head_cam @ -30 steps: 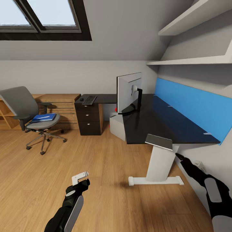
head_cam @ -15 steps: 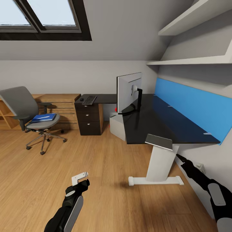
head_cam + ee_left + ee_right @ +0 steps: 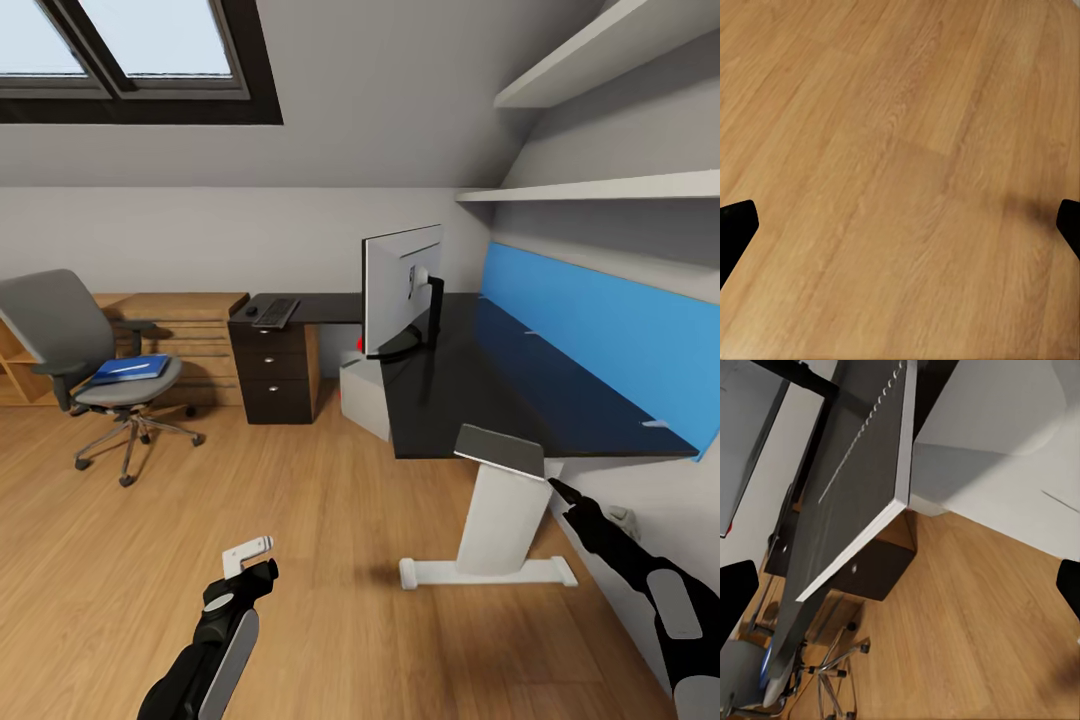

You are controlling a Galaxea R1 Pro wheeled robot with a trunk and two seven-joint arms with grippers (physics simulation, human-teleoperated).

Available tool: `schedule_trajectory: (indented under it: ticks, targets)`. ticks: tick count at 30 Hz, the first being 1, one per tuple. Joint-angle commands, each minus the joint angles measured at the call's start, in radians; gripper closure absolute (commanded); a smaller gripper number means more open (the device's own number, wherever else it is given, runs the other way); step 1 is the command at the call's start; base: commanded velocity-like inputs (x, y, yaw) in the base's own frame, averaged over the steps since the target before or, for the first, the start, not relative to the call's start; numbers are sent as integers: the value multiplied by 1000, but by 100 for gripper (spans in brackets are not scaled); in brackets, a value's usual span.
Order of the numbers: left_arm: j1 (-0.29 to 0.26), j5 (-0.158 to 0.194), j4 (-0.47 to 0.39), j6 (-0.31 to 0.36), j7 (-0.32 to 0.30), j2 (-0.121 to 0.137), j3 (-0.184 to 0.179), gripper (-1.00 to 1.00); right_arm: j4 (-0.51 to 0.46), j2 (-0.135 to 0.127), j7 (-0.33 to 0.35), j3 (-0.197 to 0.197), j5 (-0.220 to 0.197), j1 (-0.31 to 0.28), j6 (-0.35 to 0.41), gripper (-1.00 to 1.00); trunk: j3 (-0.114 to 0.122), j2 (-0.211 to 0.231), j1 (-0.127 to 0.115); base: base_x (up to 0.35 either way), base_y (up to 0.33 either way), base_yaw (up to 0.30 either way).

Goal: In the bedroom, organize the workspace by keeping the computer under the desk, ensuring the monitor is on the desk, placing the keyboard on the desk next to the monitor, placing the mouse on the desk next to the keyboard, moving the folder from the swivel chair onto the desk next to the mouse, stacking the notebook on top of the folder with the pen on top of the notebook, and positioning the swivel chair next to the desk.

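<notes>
Head view shows an attic bedroom with a wood floor (image 3: 330,520), a sloped ceiling and a skylight (image 3: 130,55) up top. Biggest thing is the L-shaped glossy black surface (image 3: 500,390) running along the wall under a blue panel (image 3: 600,330), on a white leg (image 3: 495,520), with a black three-drawer unit (image 3: 272,370) at the far end. Two white shelves (image 3: 600,130) hang above it, both look bare from here.

Chair (image 3: 85,360) sits well apart from the surface, over by a wooden chest (image 3: 185,330). Monitor (image 3: 400,285) stands upright on the surface with its silver back toward the camera. Computer (image 3: 362,395) is on the floor under the surface, just below the monitor, red dot near its top corner.

Folder (image 3: 130,368) lies flat on the chair seat, with something thin and white on top, too small to say more. Notebook (image 3: 498,448) rests on the near corner of the surface, over the leg. Keyboard (image 3: 278,311) is on the far wing above the drawers, mouse (image 3: 251,310) just beside it.

Left pincer (image 3: 250,553) hangs low over bare floor, fingers spread and holding nothing. Right pincer (image 3: 556,490) is near the white leg; its wrist view has the fingertips (image 3: 736,592) wide apart, nothing between them. No readable writing anywhere.
</notes>
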Motion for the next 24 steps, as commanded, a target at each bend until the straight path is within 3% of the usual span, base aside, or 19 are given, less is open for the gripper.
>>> schedule_trajectory:
  ticks: [1,24]
  targets:
    - [0,8,-1,2,8,0,-2,-100,0,0,1,-3,-5,-1,8,-100,-1,0,0,53,0,0]
    - [0,8,2,1,8,0,-2,-100,1,1,-2,-3,-4,-1,5,-100,-1,0,0,118,0,0]
